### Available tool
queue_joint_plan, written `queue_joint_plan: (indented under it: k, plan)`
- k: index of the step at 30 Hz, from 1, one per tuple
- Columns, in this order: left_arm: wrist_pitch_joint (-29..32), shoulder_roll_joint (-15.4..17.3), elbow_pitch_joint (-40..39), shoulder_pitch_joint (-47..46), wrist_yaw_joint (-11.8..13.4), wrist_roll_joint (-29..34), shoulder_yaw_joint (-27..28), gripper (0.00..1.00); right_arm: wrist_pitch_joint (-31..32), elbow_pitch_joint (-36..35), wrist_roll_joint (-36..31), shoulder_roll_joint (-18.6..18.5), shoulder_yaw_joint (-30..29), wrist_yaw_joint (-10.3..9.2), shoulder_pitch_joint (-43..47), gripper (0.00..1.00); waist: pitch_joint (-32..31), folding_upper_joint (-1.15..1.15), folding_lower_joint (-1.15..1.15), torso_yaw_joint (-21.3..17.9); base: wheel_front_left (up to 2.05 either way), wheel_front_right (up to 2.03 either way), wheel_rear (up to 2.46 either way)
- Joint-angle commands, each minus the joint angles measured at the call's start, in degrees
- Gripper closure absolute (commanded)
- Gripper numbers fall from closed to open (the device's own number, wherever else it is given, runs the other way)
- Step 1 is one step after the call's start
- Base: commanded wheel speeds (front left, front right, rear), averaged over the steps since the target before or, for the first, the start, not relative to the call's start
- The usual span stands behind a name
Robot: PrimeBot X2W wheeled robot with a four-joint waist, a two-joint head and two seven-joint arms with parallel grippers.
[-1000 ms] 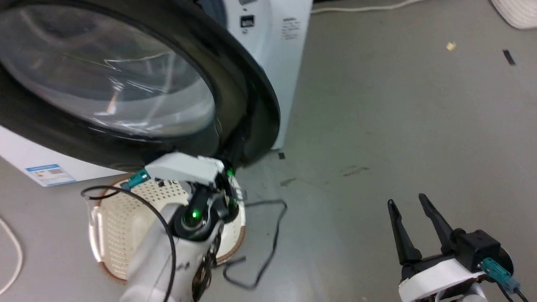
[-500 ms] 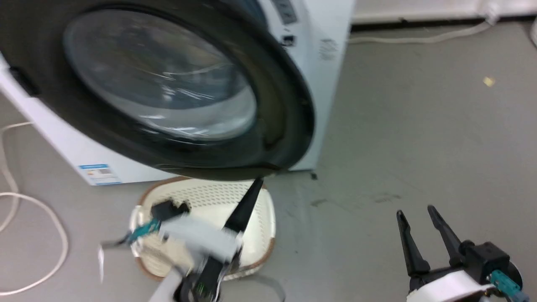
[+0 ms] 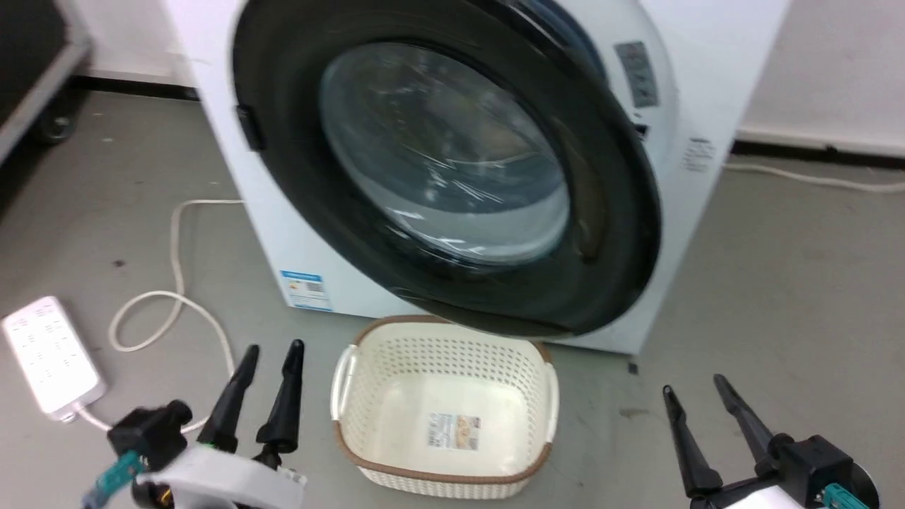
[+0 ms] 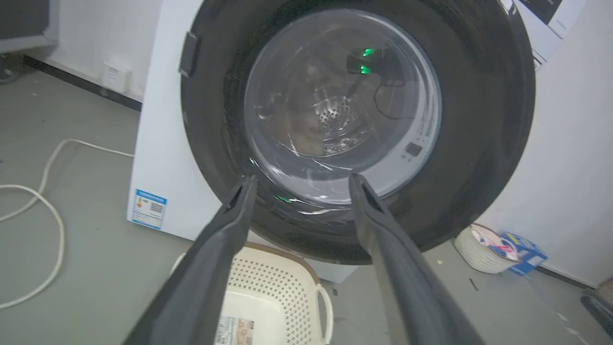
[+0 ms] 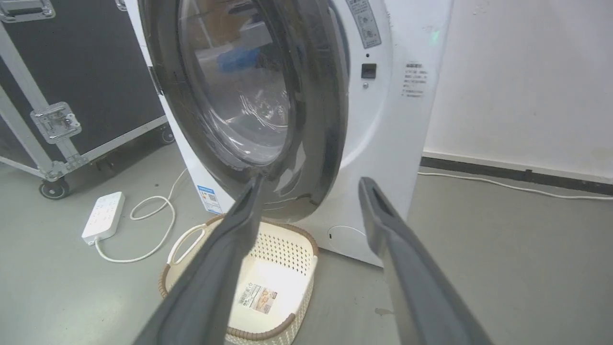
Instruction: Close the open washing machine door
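Washing machine door (image 3: 445, 155) is ajar, hinged at the L side in head view. Its free R edge stands just off the front of the washing machine (image 3: 714, 71); the gap is clearest in R wrist view. L gripper (image 3: 274, 348) sits low, left of the basket (image 3: 445, 350), fingers apart w/ nothing btwn them. R gripper (image 3: 691, 384) sits low, right of basket, fingers apart, also empty. Neither touches the door. Basket is on the floor just below the door. Power strip (image 3: 49, 353) w/ cable lies far L.
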Motion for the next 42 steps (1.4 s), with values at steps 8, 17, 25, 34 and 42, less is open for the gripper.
queue_joint_plan:
  k: [8,17,25,34,42]
  plan:
    - [-0.3,-7.0,-9.4,7.6,1.4,27.0,8.8,0.0,-0.2,-0.6,-0.1,-0.7,1.2,0.05,1.6,0.0,-1.7,0.0,0.01,3.4,0.0,0.0,0.0]
    - [-0.3,-10.0,-10.9,9.0,2.6,39.4,8.5,0.0,-0.2,-1.6,-0.1,-3.5,6.7,0.05,-2.5,1.0,2.1,0.0,0.01,6.5,0.0,0.0,0.0]
    - [-0.3,-11.8,-10.5,5.6,1.8,40.4,7.1,0.0,4.1,-0.4,3.1,-11.2,11.3,0.05,-15.2,1.0,8.5,0.0,0.01,9.0,0.0,0.0,0.0]
    - [-0.3,-13.4,-10.8,1.7,2.3,40.0,5.2,0.0,9.5,5.0,10.6,-22.5,13.5,0.05,-29.9,1.0,14.5,0.0,0.01,12.5,0.0,0.0,0.0]
    - [-0.3,-13.8,-11.1,0.4,2.9,39.3,4.8,0.0,12.1,13.9,16.7,-26.9,10.1,0.05,-40.8,1.0,17.2,0.0,0.01,14.4,0.0,0.0,0.0]
